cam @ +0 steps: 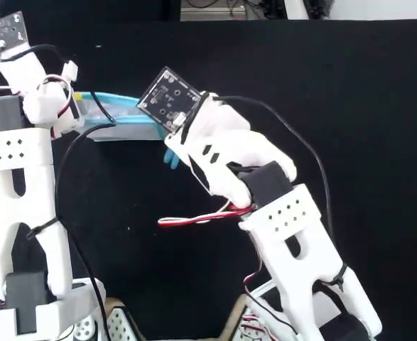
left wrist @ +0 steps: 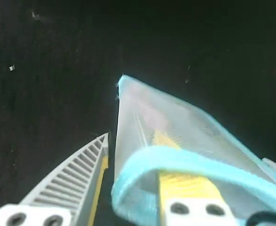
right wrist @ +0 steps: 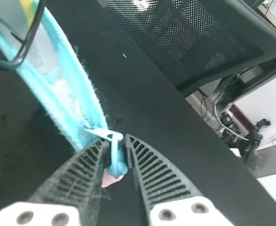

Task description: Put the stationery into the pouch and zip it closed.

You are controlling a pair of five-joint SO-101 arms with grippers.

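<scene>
Where it lies, the pouch (cam: 123, 121) spans left-right.

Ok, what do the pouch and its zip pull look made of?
The pouch looks like translucent mesh fabric, matte: fine weave lines show and something yellow shows through it. Its trim looks like cyan woven tape, fuzzy at the edge. The zip pull seems to be a smooth cyan cord or rubbery strand; I can't tell which.

One pouch (left wrist: 175, 132); one zipper pull (right wrist: 113, 155); two claws: left claw (left wrist: 130, 141), right claw (right wrist: 115, 140).
</scene>
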